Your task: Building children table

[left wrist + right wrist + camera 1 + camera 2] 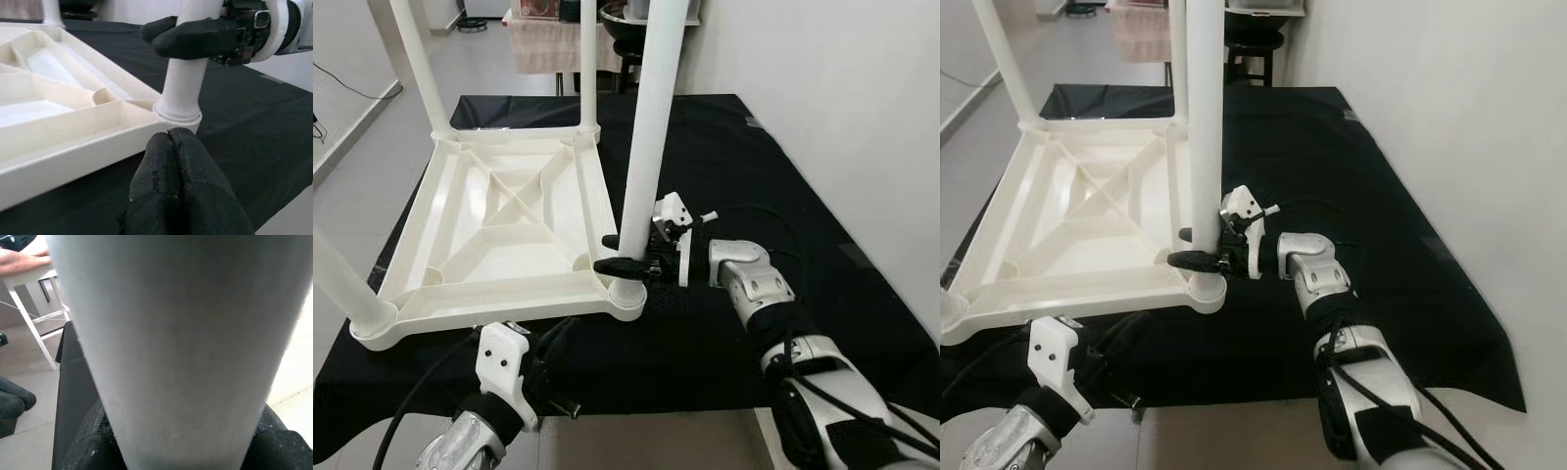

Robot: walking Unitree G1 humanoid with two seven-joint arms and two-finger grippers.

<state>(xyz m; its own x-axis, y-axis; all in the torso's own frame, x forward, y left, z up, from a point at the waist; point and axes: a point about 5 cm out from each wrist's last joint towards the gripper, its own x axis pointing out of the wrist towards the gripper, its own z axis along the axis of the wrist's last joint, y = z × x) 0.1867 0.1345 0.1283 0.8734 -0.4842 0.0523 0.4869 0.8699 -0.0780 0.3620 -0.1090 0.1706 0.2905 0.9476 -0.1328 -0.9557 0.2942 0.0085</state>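
Gripping the near-right table leg just above its socket, my right gripper has its black fingers clamped around the white tube. The upturned white tabletop lies on the black cloth, its near edge close to the cloth's near edge. My left gripper, fingers pressed together and empty, sits just before that corner. Open cloth stretches right.

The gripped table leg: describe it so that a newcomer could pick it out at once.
On the black cloth lies an upturned white tabletop with legs standing up from its corners. The gripped leg rises from the near corner on the robot's right. Alone among them, it has the right tool clamped round its base.
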